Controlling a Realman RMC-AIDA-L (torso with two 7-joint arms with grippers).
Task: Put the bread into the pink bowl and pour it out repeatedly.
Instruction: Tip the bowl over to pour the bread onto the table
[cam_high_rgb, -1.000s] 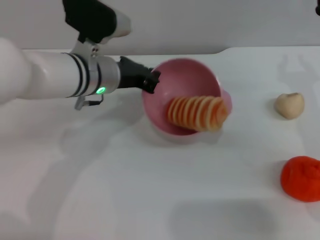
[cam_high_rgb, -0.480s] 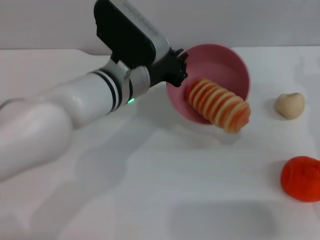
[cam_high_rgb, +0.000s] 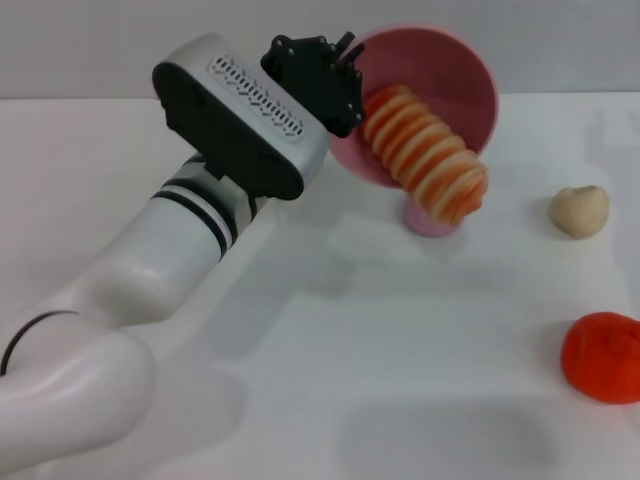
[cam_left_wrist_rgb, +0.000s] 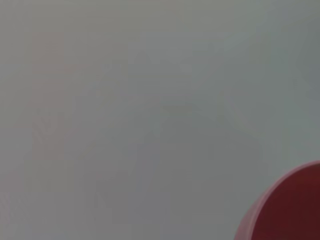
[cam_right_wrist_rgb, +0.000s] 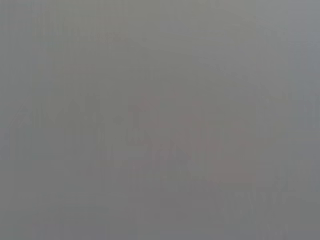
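You're mid-pour: the left gripper (cam_high_rgb: 335, 85) has the pink bowl (cam_high_rgb: 465, 75) by its rim, lifted off the table (cam_high_rgb: 300, 380) and tipped so the mouth faces fwd and down. Fingers look clamped onto the rim edge, though the grip point itself is partly hidden behind the wrist housing. The bread (cam_high_rgb: 428, 165) is the only thing in the bowl, and only partly: its upper end lies against the inner wall, its lower end hangs past the rim, above the small pink ball (cam_high_rgb: 432, 215) on the table. Judging by that, it's about to slide out.

Next move, as I read it: a bit more tilt so the loaf drops clear, then right the bowl and set it down for the reload. Watch that the loaf doesn't land on the ball and roll off toward the beige lump (cam_high_rgb: 579, 210) or the red-orange lump (cam_high_rgb: 601, 357), both further to the right.

The left wrist view catches only a sliver of bowl rim. Right gripper isn't visible in any view
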